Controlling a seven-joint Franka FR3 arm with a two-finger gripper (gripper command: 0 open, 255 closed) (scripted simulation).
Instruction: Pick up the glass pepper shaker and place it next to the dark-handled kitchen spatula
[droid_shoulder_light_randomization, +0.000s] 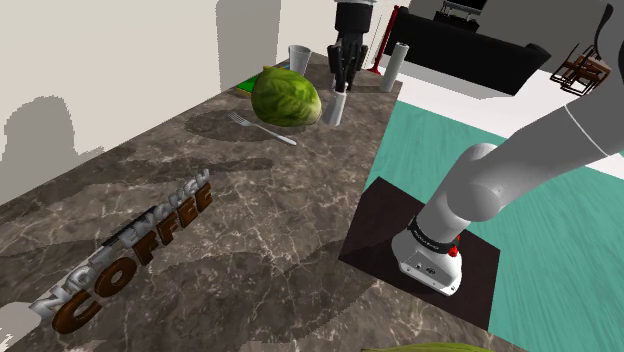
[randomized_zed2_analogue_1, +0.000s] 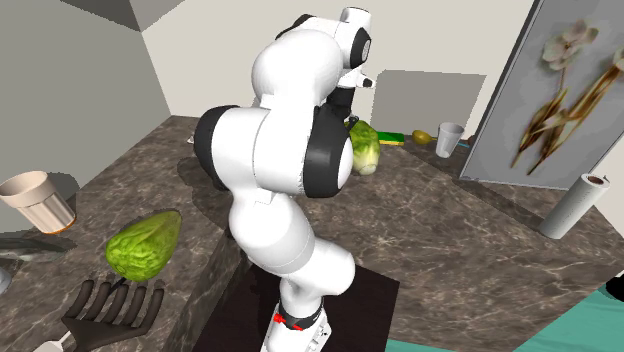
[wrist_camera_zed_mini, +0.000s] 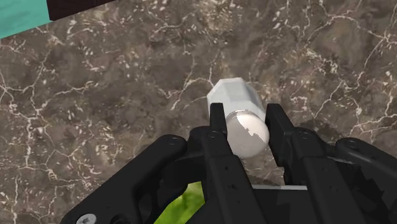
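Observation:
The pepper shaker (wrist_camera_zed_mini: 233, 97) is a pale, faceted jar with a round silvery cap. My gripper (wrist_camera_zed_mini: 247, 119) is shut on it just below the cap, one black finger on each side. In the shoulder view the gripper (droid_shoulder_light_randomization: 341, 86) hangs over the far end of the marble counter with the shaker (droid_shoulder_light_randomization: 335, 107) upright under it, right beside a big green cabbage (droid_shoulder_light_randomization: 287, 97). I cannot tell whether the shaker's base touches the counter. The dark slotted spatula (randomized_zed2_analogue_1: 112, 303) lies at the near corner in the second exterior view, beside a green lettuce (randomized_zed2_analogue_1: 145, 245).
A fork (droid_shoulder_light_randomization: 262, 129) lies by the cabbage, with a grey cup (droid_shoulder_light_randomization: 299, 58) behind it and a white cylinder (droid_shoulder_light_randomization: 395, 65) past the gripper. A COFFEE sign (droid_shoulder_light_randomization: 135, 245) lies mid-counter. The stand (droid_shoulder_light_randomization: 385, 215) borders the counter. A beige cup (randomized_zed2_analogue_1: 40, 200) stands near the spatula.

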